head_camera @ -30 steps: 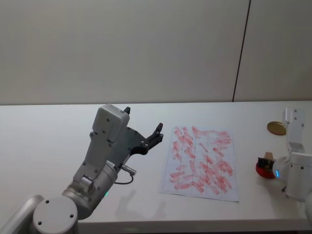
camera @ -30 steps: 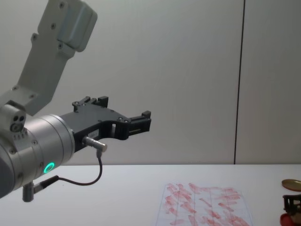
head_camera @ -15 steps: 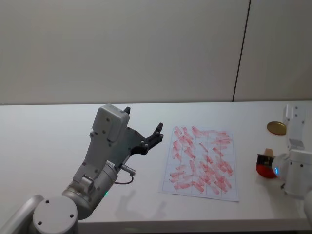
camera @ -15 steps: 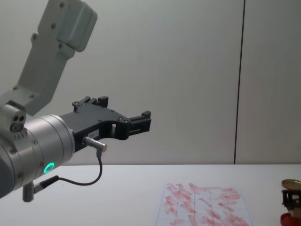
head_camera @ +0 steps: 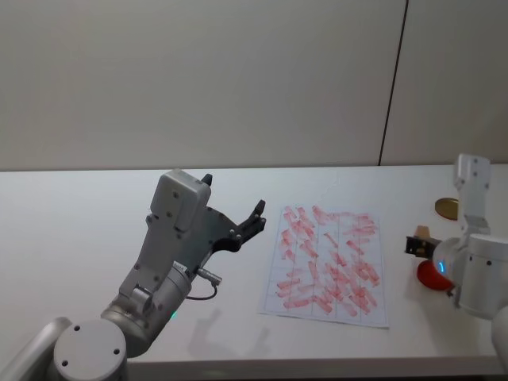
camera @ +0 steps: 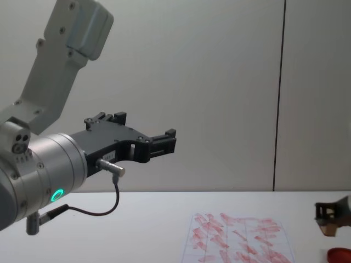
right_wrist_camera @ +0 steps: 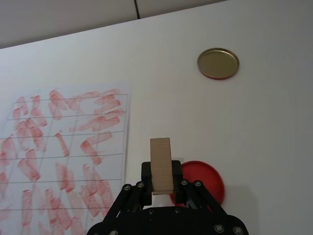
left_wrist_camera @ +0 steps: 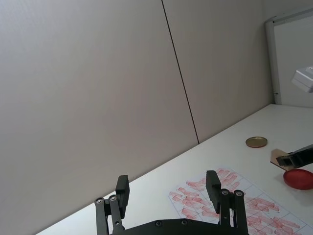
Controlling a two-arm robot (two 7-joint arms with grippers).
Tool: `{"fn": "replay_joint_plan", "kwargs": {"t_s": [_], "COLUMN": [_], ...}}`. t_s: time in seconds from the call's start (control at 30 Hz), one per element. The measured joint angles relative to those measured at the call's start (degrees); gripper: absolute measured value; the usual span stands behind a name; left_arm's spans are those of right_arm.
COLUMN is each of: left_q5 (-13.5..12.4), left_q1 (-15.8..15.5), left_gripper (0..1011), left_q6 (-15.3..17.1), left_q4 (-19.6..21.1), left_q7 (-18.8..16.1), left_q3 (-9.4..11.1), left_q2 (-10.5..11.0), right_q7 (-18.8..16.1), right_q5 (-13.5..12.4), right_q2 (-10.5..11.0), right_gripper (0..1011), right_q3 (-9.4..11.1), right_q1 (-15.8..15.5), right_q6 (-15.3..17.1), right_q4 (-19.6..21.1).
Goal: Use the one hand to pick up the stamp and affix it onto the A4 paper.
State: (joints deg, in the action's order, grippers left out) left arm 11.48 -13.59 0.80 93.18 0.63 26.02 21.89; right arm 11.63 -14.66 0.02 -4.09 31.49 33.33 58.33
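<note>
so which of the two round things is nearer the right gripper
The flat red pad, just beside the right gripper holding the stamp; the brass disc lies farther off.

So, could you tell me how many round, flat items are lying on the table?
2. The brass-coloured disc lies on the table right of the paper; the red pad lies nearer the robot, partly hidden by the right gripper holding the stamp.
</note>
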Motion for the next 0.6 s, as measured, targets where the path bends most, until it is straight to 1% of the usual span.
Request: {"fn": "replay_joint_plan", "kwargs": {"t_s": [0.13, 0.27, 0.43, 0.6], "left_q5": [0.0, 0.0, 0.0, 0.0], "left_q1": [0.0, 0.0, 0.0, 0.0], "left_gripper": [993, 993, 993, 993], "left_q6": [0.0, 0.0, 0.0, 0.0], "left_q4": [0.0, 0.0, 0.0, 0.0], "left_q7": [0.0, 0.0, 0.0, 0.0], "left_q3": [0.0, 0.0, 0.0, 0.0], "left_q2": [0.0, 0.0, 0.0, 0.0], "right_q7": [-1.3, -2.4, -3.2, -3.3], "right_q5": [0.1, 0.5, 1.3, 2.0], "right_q2": [-0.5, -1.0, -2.0, -2.8], "right_gripper": [219, 219, 220, 219], "right_q3": [-0.8, -1.8, -3.2, -4.3], "right_q1": [-0.6, -0.9, -0.9, -0.3], "right_q6": [0.8, 1.7, 2.9, 4.1], "right_q4": [1.7, 2.5, 2.6, 1.5]}}
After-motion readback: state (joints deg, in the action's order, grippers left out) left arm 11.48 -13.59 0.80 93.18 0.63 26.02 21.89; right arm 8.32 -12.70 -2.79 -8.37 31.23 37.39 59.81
